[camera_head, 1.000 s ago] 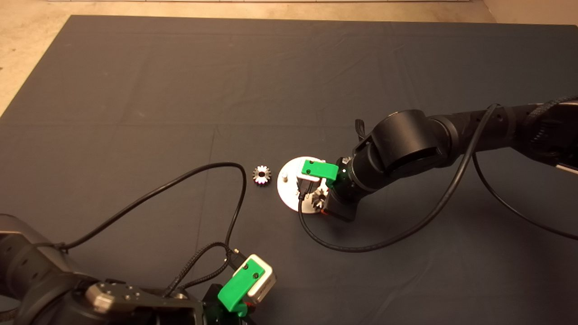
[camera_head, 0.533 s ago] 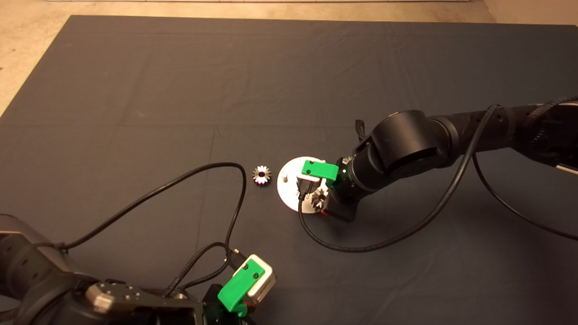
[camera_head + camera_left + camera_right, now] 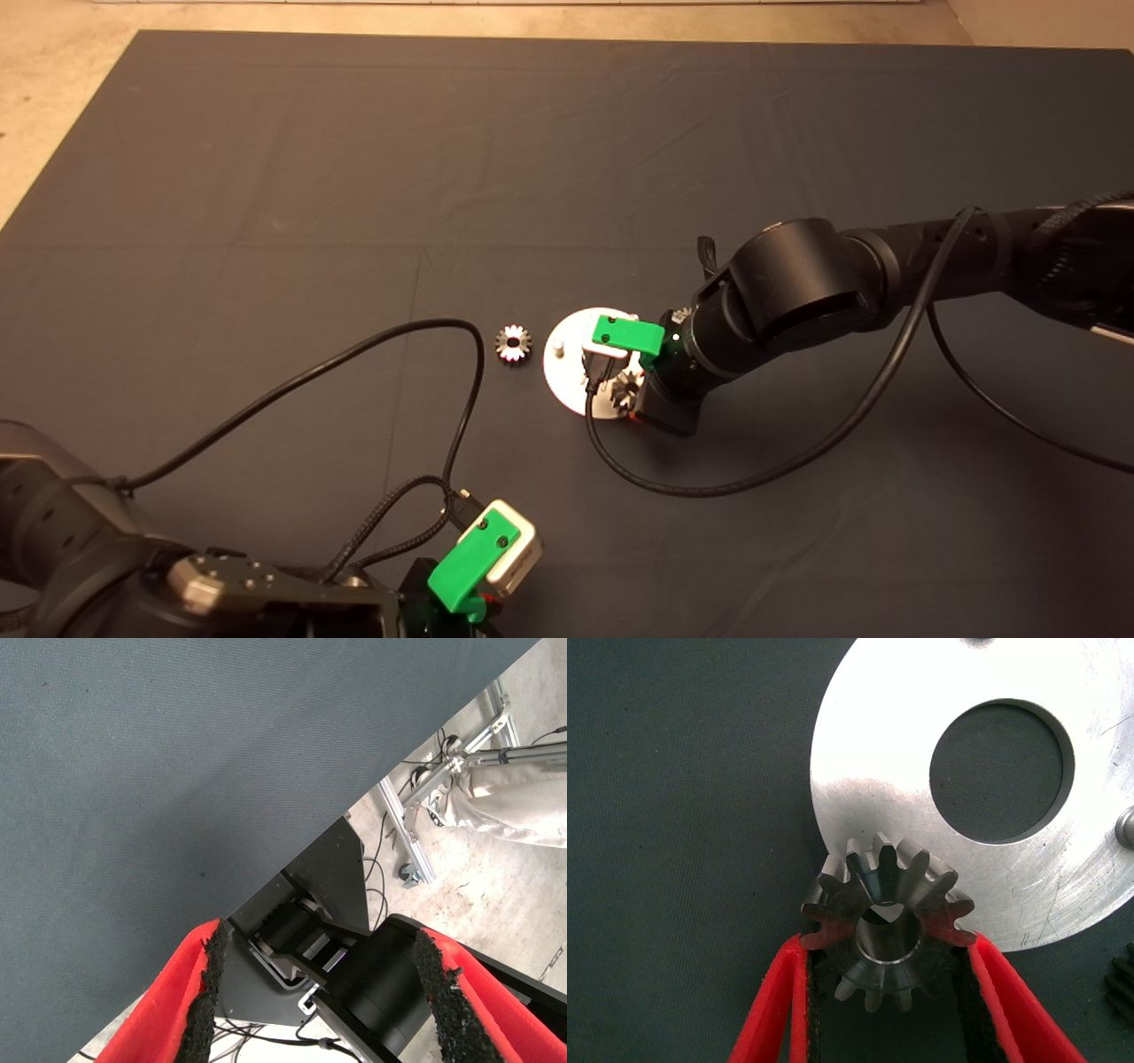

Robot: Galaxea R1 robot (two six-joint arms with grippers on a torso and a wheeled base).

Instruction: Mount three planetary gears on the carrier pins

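Note:
The silver disc [image 3: 567, 377] lies mid-mat, with one carrier pin [image 3: 559, 347] showing on its left part. My right gripper [image 3: 625, 390] is shut on a planetary gear [image 3: 627, 386] and holds it over the disc's near edge. In the right wrist view the gear [image 3: 886, 921] sits between my red fingers [image 3: 788, 1001] and overlaps the rim of the disc [image 3: 868, 771]; another pin [image 3: 1125, 827] shows at the frame edge. A second gear [image 3: 513, 343] lies on the mat left of the disc. A third gear [image 3: 1123, 979] shows partly, beside the disc.
My left gripper [image 3: 469, 567] is parked at the mat's near edge, open and empty; its wrist view [image 3: 319, 943] looks past the mat at the floor and a metal frame [image 3: 416, 815]. Black cables [image 3: 390, 346] loop over the mat near the loose gear and below the disc.

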